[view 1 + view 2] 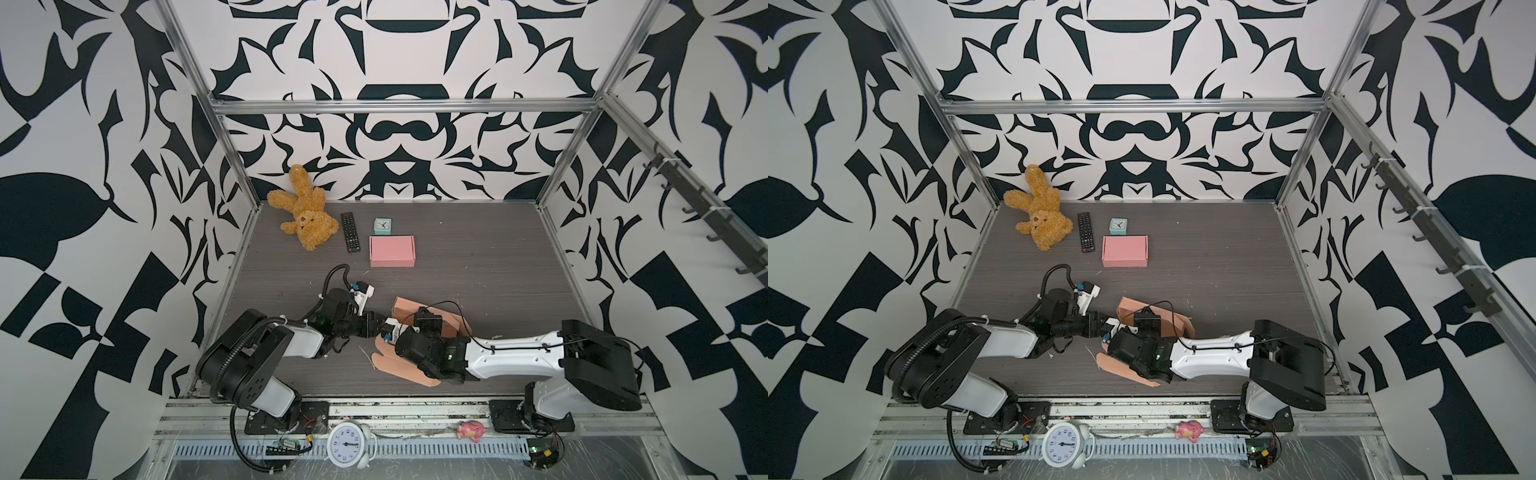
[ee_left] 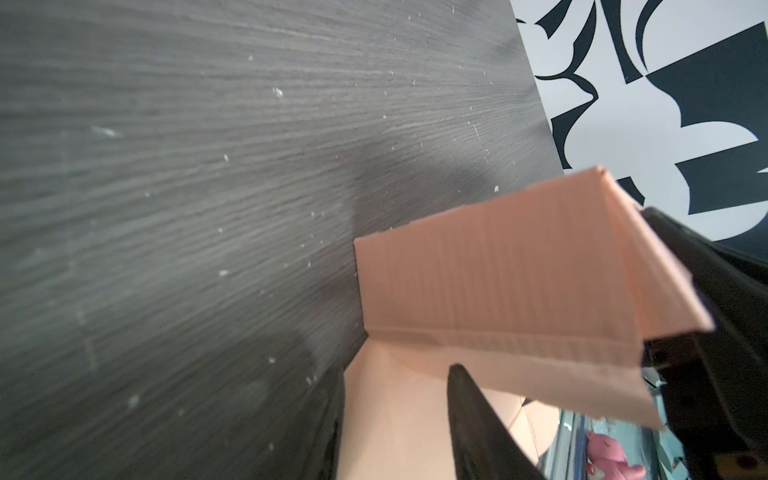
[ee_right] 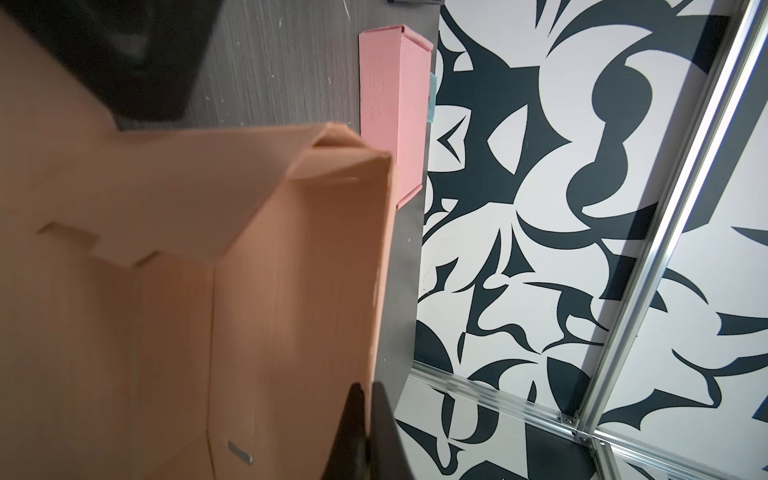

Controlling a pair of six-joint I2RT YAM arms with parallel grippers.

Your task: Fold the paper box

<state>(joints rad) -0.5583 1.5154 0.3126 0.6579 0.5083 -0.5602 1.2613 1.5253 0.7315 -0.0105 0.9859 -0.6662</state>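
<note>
**Fingers.** The right fingers [image 3: 388, 440] are closed, pinching the thin upper edge of one raised wall of the peach corrugated-cardboard box [image 1: 405, 309]. The left fingers [image 2: 478, 436] stand apart and clamp nothing. A flat panel of the box shows through the gap, and a folded-over wall rises just beyond their tips.

**Location.** In both top views the box sits toward 6 o'clock of the grey wood-grain surface [image 1: 478, 257]. It is partly erected, with flaps splayed flat beneath the two wrists, which nearly meet above it. A finished pink rectangular cardboard box [image 1: 392, 250] lies at 12 o'clock from it, well apart.

**Assessment.** Folding appears part done: some walls stand, while the outer flaps lie flat.

**Risks.**
- With one side unheld, the folded-over wall may spring open. Whether its tabs are seated cannot be told.
- A single pinch on a thin edge may crease or tear it under a sideways pull.
- The light box may skid on the smooth surface if pushed.
- The wrists are crowded, so a reach by either arm could strike the other.
</note>
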